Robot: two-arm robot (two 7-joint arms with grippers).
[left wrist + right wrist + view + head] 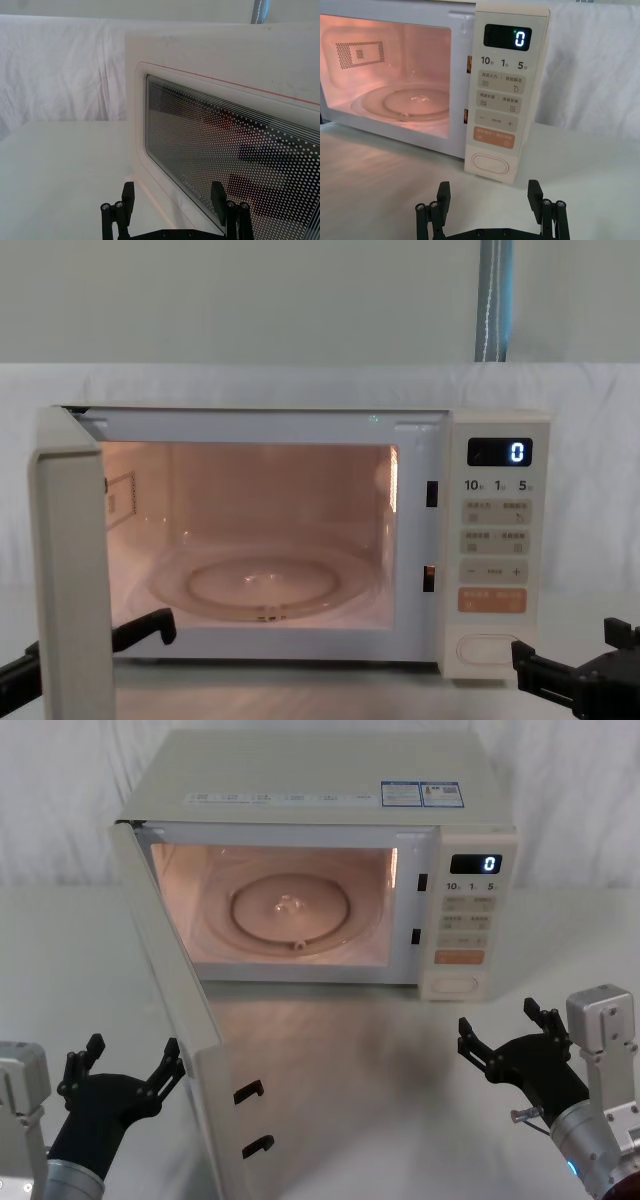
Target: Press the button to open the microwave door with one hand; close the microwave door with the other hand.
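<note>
Microwave door (180,1020) stands swung wide open off the microwave (320,850), so I keep my left gripper (125,1075) spread open just outside it to push, my right gripper (510,1040) open before the button (455,986).

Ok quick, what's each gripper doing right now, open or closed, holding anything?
Left gripper: open, empty, fingers beside the outer face of the open microwave door.
Right gripper: open, empty, in front of the button, apart from it.

I see a cream microwave (300,780) glowing pink inside. Its door (225,145) window is dark, white-dotted, outlined in thin red. An orange key (494,137) sits above the cream button (490,163).
</note>
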